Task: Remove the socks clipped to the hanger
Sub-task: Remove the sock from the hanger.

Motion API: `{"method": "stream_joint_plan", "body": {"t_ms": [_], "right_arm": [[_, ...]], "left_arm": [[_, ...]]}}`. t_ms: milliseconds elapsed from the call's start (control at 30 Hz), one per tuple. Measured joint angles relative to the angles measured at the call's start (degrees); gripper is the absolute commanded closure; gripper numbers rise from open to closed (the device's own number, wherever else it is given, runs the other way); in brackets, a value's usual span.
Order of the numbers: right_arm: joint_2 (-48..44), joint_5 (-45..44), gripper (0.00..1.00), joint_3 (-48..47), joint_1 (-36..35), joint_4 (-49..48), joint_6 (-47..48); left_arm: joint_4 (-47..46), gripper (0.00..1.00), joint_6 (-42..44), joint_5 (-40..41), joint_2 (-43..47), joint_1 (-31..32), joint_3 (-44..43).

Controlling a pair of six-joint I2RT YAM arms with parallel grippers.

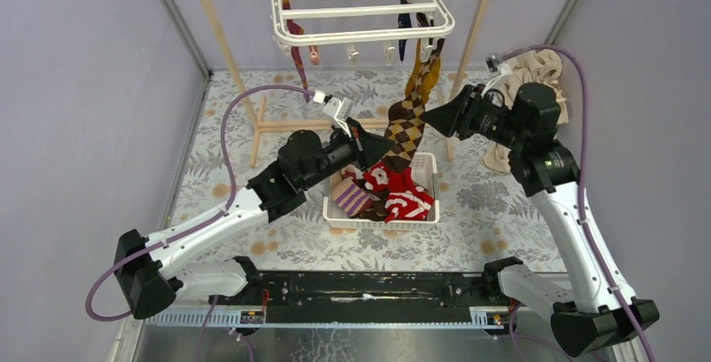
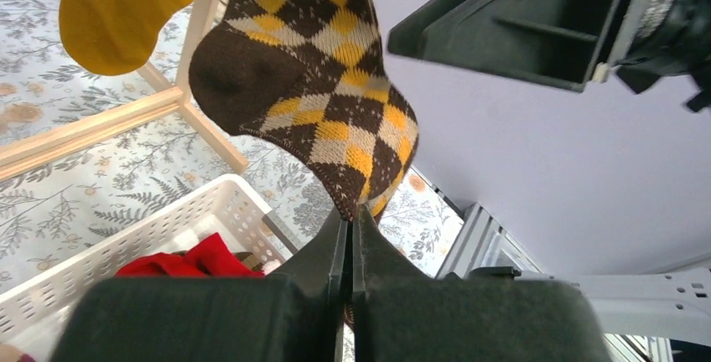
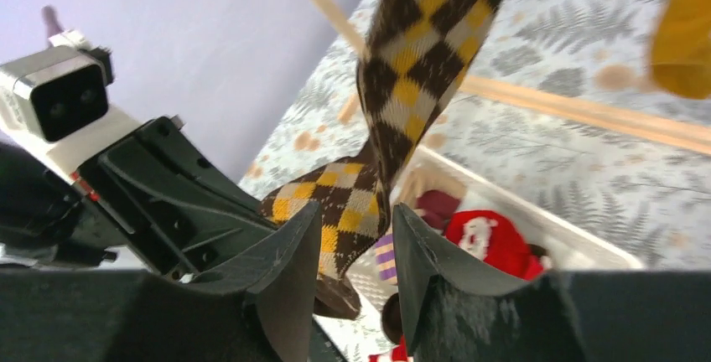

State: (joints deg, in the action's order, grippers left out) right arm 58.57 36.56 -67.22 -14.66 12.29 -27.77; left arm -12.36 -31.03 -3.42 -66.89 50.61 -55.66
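The white hanger (image 1: 360,6) hangs at the back with a red sock (image 1: 295,52), a navy sock (image 1: 404,23) and a mustard sock (image 1: 422,77) on its clips. A brown argyle sock (image 1: 407,131) stretches down from its front right corner. My left gripper (image 1: 371,140) is shut on the side edge of that sock's lower part (image 2: 352,207), above the basket. My right gripper (image 1: 429,116) stands open beside the sock's middle; in the right wrist view the argyle sock (image 3: 419,69) hangs just beyond the gap between the fingers (image 3: 356,219), untouched.
A white perforated basket (image 1: 381,224) below the grippers holds red, red-white and purple-striped socks (image 1: 402,199). A wooden pole frame (image 1: 220,39) carries the hanger, with a floor bar (image 1: 293,125). A beige cloth (image 1: 537,69) lies at the right wall.
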Motion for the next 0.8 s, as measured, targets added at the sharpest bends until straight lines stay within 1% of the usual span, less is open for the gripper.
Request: {"method": "stream_joint_plan", "body": {"t_ms": [100,200,267,300,333,400,600,700,800], "right_arm": [[0.0,-7.3,0.54,-5.4,0.0,6.8,3.4],[0.5,-14.4,0.5,-11.1,0.0,11.4,5.8],[1.3,-18.6,0.43,-14.7,0.0,13.2,7.1],[2.0,-20.7,0.35,-16.6,0.0,14.0,7.6],[2.4,-22.1,0.29,-17.7,0.0,14.3,7.9],[3.5,-24.5,0.25,-19.8,0.0,14.6,8.5],[6.6,-28.5,0.23,-22.8,0.0,14.5,9.9],[7.4,-29.2,0.24,-22.9,0.0,13.4,10.5],[7.4,-29.6,0.25,-22.2,0.0,10.3,11.3]], "left_arm": [[1.1,1.0,0.6,1.8,0.0,0.3,-0.6],[1.8,1.0,1.5,4.1,-0.2,1.0,-1.6],[1.9,1.0,2.3,5.5,-0.9,1.8,-2.6],[1.9,1.0,2.8,6.4,-1.5,2.5,-3.4],[1.9,1.0,3.1,6.8,-2.0,2.9,-3.8],[2.1,1.0,3.9,7.7,-3.1,3.8,-4.6],[2.8,1.0,5.8,9.8,-5.9,5.2,-6.6],[3.3,1.0,6.4,10.2,-6.2,5.4,-7.3],[3.3,1.0,6.8,10.6,-6.2,5.4,-7.8]]}}
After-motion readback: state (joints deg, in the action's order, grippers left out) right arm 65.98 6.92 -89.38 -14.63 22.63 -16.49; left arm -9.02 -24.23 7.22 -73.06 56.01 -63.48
